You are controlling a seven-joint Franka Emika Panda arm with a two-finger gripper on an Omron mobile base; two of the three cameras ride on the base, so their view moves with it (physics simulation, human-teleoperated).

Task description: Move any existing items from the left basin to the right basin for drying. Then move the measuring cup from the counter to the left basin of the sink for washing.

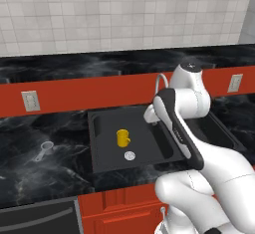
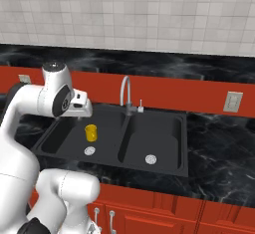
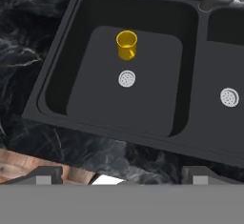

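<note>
Below and ahead of the wide-open gripper (image 3: pixel 122 178), the yellow mug (image 3: pixel 127 45) stands upright in the left basin (image 3: pixel 90 108), just beyond its drain. Descending off-centre could clip the rim and topple it.

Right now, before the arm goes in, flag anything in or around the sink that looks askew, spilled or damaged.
Nothing stands out. The yellow mug stands upright in the left basin, just behind its drain. The right basin holds nothing. The measuring cup lies flat on the counter left of the sink. No spill or damage shows.
</note>
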